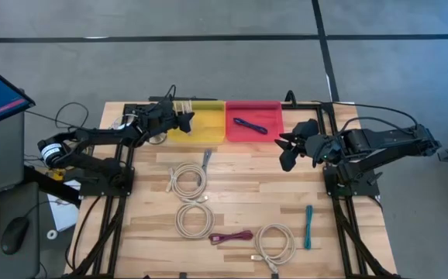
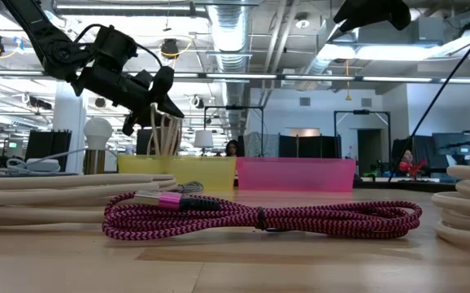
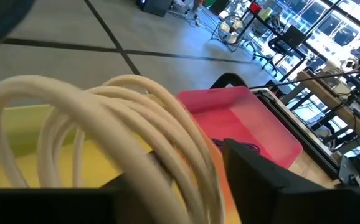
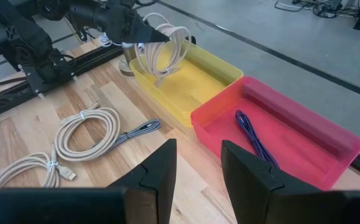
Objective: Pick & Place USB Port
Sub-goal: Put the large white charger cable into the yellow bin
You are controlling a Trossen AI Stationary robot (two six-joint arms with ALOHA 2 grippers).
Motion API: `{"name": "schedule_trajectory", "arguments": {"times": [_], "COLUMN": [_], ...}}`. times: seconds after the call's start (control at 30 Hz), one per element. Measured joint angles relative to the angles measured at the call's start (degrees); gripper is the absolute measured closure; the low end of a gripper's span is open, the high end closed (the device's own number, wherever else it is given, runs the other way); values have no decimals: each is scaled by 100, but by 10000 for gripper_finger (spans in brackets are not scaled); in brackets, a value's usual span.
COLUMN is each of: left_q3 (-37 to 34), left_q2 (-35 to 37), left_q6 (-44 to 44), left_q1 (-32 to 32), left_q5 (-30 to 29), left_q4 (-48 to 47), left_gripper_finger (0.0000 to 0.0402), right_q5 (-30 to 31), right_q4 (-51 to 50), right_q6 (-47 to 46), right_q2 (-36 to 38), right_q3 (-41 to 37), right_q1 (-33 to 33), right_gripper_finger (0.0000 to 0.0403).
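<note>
My left gripper [image 1: 182,118] hangs over the yellow bin [image 1: 201,133] at the table's far edge, partly open around a cream coiled USB cable [image 2: 163,130]. The coil also shows in the left wrist view [image 3: 111,118] and the right wrist view [image 4: 162,46]. My right gripper [image 1: 286,149] hovers open over the table just near of the pink bin [image 1: 267,112], touching nothing. A dark blue cable [image 1: 249,125] lies on the pink bin's floor. My left gripper has the cream cable's bundled loops [image 3: 167,155] between its two fingers, several strands together, coming level from the table's left. The coil is lifted and hangs below the fingers [image 2: 150,98] over the yellow bin [image 2: 178,171]. Whether its lower end touches the bin floor, I cannot tell.
On the table lie a cream coil [image 1: 187,180] beside a grey cable [image 1: 206,159], another cream coil [image 1: 193,218], a magenta cable [image 1: 232,237], a third cream coil [image 1: 276,242] and a teal cable [image 1: 308,226]. Bare wood shows between the bins and the coils.
</note>
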State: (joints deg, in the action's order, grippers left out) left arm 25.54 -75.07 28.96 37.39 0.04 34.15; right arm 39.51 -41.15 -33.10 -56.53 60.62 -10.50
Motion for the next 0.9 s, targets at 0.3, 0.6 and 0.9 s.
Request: {"name": "schedule_trajectory", "arguments": {"times": [0.3, 0.6, 0.9], "left_q3": [112, 1333, 2299], "left_q2": [2, 2, 2], "left_q6": [87, -482, -1394], "left_q1": [-1, -2, -2], "left_q5": [191, 598, 64], "left_q4": [-630, -1870, -3736], "left_gripper_finger": [196, 265, 284], "right_q5": [0, 0, -46], "right_q4": [-20, -73, -170], "right_q6": [2, 2, 2], "right_q2": [0, 0, -2], "right_q3": [0, 0, 0], "right_q1": [0, 0, 0], "right_gripper_finger": [285, 285, 285]}}
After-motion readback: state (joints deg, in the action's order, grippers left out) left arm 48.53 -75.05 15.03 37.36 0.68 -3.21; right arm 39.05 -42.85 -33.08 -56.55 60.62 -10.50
